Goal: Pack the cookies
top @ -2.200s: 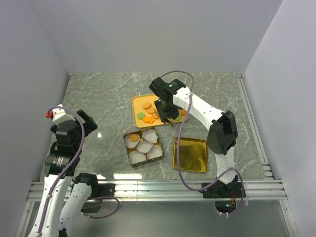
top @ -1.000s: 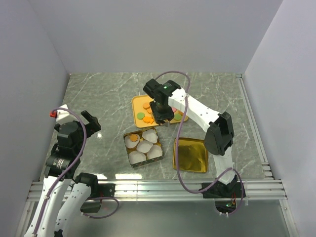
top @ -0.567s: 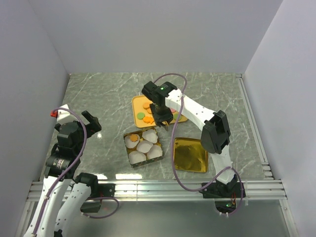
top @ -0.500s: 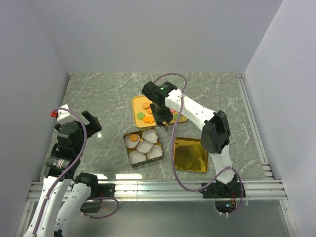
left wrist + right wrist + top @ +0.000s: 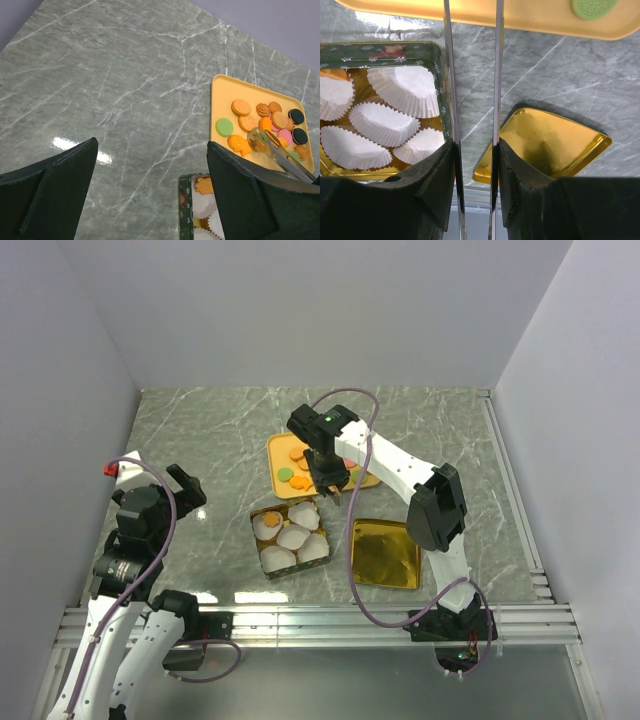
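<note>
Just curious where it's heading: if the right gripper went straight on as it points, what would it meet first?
Likely the cookies on the yellow tray: the tongs in the right gripper reach over them, though the gap is hard to judge.

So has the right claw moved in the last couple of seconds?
Yes. The right claw, holding tongs, has shifted left across the yellow tray.
</note>
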Tool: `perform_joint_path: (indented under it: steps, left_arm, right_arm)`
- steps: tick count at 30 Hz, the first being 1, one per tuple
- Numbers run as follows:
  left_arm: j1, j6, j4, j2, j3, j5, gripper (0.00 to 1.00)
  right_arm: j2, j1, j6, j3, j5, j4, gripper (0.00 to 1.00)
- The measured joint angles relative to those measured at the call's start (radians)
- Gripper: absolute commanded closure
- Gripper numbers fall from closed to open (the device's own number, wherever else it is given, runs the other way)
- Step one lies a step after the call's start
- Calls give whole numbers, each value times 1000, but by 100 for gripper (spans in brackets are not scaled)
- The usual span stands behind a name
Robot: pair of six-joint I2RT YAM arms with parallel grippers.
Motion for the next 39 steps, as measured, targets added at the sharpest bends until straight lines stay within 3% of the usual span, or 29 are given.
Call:
perform_joint_path:
  steps: [17, 32, 39]
  left_arm:
    - [0, 0, 1, 24, 0, 3, 5]
    - [0, 8, 8, 39, -1, 35, 8]
    - [-1, 14, 9, 40, -1, 46, 9]
  right_arm:
    - [-63, 0, 8, 53, -21, -20, 73]
    - [-251, 5, 25, 49, -104, -13, 75]
    - [-350, 18, 31, -32, -119, 8, 78]
